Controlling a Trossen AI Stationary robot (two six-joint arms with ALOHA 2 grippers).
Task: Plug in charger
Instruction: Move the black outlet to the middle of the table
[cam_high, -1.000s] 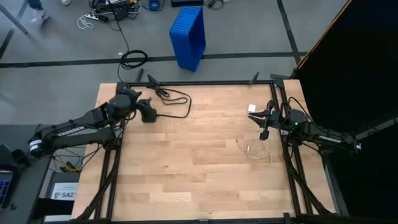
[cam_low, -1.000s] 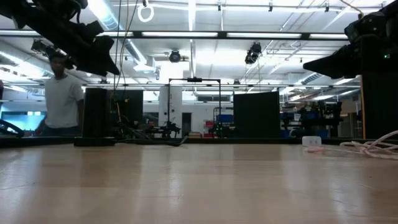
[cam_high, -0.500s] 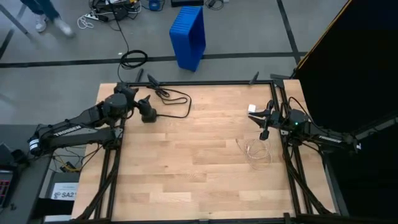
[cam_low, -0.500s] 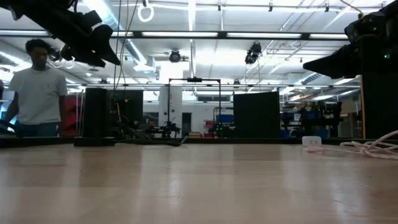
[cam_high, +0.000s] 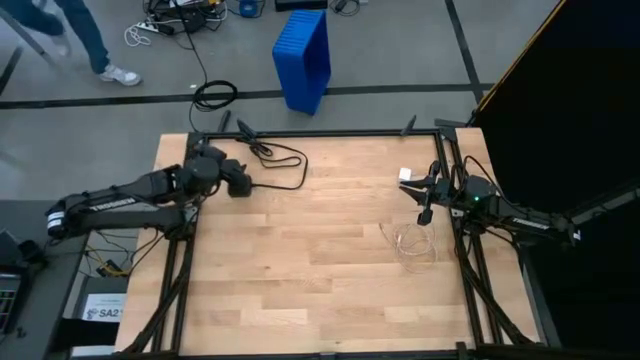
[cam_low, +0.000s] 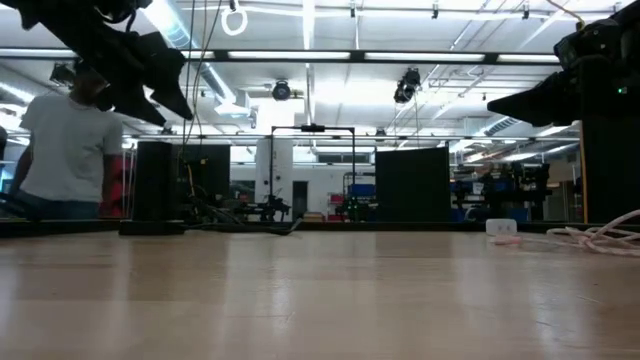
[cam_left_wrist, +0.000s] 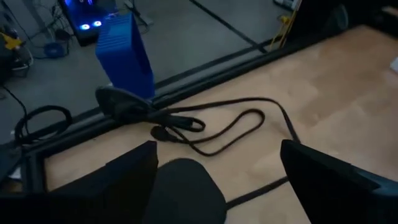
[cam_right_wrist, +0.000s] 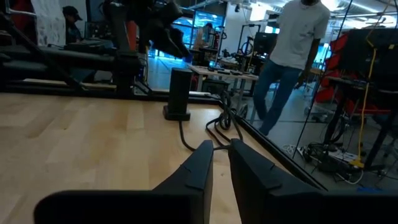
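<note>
1. Pale wooden planks form the table top (cam_high: 300, 260), framed by dark rails, with grey floor and a blue plastic crate (cam_high: 303, 58) beyond the far edge; a person in a pale shirt (cam_low: 65, 140) stands in the room behind.
2. On the far left part of the table stands the black block-shaped power unit (cam_high: 240, 181), upright, with its black cable (cam_high: 283, 160) looping toward the far rail; in the left wrist view the cable's coils (cam_left_wrist: 217, 127) lie flat on the wood.
3. Near the right edge lies the small white charger plug (cam_high: 406, 174), and its thin white cord (cam_high: 412, 243) lies coiled closer to the front.
4. Left gripper (cam_high: 222, 172) sits just beside the black unit with its fingers spread wide; the wrist view shows the unit's rounded top between them, untouched as far as can be seen.
5. Right gripper (cam_high: 425, 205) hovers next to the white plug, fingers pressed nearly together and holding nothing.
6. Compared with a second ago, the left arm lies lower and flatter, its fingers have parted further, and the right arm has not moved.
</note>
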